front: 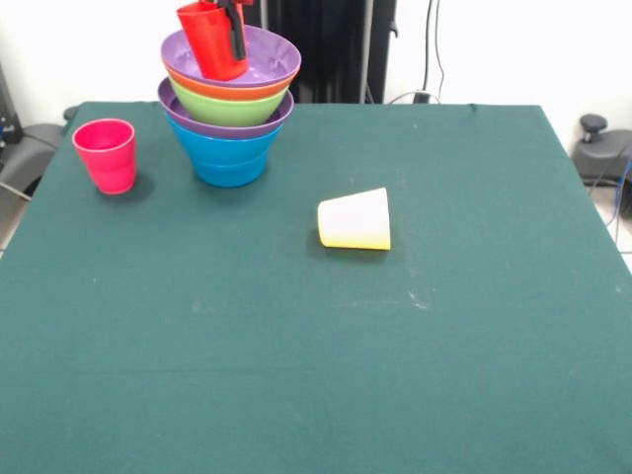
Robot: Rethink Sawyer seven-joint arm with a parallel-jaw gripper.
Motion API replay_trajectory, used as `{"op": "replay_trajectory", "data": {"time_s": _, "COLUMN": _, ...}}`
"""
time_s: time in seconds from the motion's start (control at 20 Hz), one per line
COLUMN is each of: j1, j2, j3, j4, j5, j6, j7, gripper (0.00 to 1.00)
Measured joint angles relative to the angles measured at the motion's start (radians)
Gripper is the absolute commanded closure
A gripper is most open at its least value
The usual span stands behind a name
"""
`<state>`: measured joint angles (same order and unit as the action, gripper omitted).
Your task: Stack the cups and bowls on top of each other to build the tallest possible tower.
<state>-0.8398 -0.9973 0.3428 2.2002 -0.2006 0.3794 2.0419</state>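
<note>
The black fingers are pinching the rim of the glossy red tapered plastic cup, tilted inside the top purple bowl of the nested tower. The pink tumbler stands upright on the green cloth surface, and the yellow one lies sideways.

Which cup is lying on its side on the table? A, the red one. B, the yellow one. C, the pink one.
B: the yellow cup lies tipped over on the green table, while the pink cup stands upright and the red cup is held over the tower in the gripper.
</note>
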Motion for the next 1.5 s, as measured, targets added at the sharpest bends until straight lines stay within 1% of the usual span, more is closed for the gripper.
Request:
{"op": "replay_trajectory", "data": {"time_s": 0.3, "j1": 0.029, "j2": 0.023, "j3": -0.013, "j4": -0.005, "j5": 0.000, "j6": 0.000, "j7": 0.000, "gripper": 1.00}}
{"op": "replay_trajectory", "data": {"time_s": 0.35, "j1": 0.042, "j2": 0.031, "j3": -0.020, "j4": -0.010, "j5": 0.000, "j6": 0.000, "j7": 0.000, "gripper": 0.00}}
{"op": "replay_trajectory", "data": {"time_s": 0.65, "j1": 0.063, "j2": 0.045, "j3": -0.028, "j4": -0.027, "j5": -0.008, "j6": 0.000, "j7": 0.000, "gripper": 0.00}}
{"op": "replay_trajectory", "data": {"time_s": 0.95, "j1": 0.087, "j2": 0.063, "j3": -0.038, "j4": -0.064, "j5": -0.026, "j6": 0.000, "j7": 0.000, "gripper": 0.00}}
{"op": "replay_trajectory", "data": {"time_s": 1.5, "j1": 0.090, "j2": 0.104, "j3": -0.048, "j4": -0.085, "j5": -0.035, "j6": 0.000, "j7": 0.000, "gripper": 0.00}}
